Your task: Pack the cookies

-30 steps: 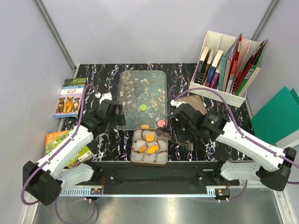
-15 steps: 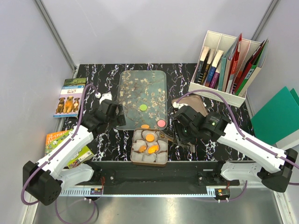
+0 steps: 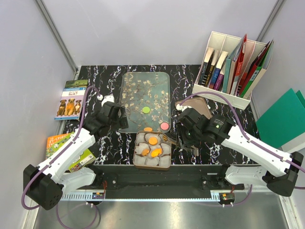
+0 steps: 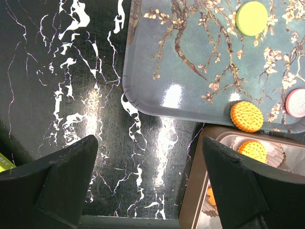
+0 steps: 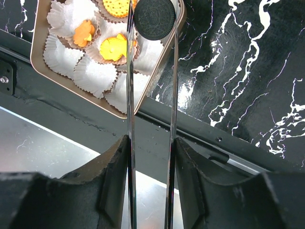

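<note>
Where right gripper [image 5: 152, 8] hangs right of tin [image 5: 35, 47], metal tongs between its part-open jaws, black cookie at their tips, hold unclear.

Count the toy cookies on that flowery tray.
3: green round cookie toward the tray middle, orange round cookie and pink cookie by its near rim. Others may be hidden.

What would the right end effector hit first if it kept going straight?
Likely the white paper cup in the tin's corner, just beyond the black cookie at the tips of the tongs it grips; depth is unclear.
</note>
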### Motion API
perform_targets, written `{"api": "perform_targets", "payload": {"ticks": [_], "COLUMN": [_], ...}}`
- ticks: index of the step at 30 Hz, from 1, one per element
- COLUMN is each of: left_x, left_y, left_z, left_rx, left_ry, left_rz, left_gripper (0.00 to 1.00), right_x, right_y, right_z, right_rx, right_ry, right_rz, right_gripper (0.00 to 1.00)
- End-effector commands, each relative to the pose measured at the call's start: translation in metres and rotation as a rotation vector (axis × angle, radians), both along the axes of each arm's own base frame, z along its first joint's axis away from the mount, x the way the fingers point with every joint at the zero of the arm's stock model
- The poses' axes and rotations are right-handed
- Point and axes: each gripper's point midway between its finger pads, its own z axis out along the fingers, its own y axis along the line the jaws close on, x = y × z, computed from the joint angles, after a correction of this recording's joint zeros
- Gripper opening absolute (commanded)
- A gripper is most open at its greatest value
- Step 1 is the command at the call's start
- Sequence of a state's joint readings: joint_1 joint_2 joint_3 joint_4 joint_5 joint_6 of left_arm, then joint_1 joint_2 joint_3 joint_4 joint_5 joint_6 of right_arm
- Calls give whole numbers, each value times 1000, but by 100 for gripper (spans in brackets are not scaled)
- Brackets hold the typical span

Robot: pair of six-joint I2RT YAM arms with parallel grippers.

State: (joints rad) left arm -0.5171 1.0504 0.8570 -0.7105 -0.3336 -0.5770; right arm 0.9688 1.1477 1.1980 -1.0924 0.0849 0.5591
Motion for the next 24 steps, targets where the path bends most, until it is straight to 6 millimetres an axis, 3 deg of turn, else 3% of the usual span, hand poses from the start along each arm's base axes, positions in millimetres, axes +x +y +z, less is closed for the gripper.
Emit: {"api": "perform_targets", "payload": {"ticks": [1,10,15,24], "left_x": [5,5,5,5], "left_y": [-3,-2,-3,-3], "left_z": [7,8,8,7], "left_rx": [-13,-13,-15,-16], "left_ry": [-32,-33,-33,-32], "left_rz": [4,5,5,6], "left_gripper": [94,94,94,94], "right_x": [6,5,6,9], "right_y": [15,19,17,16], "right_z": [18,18,19,29], "right_rx": [72,74,77,90], "right_ry": [-30,-26,-32,-63], "right_rz": [3,12,1,-13], "right_gripper": [46,48,56,57]}}
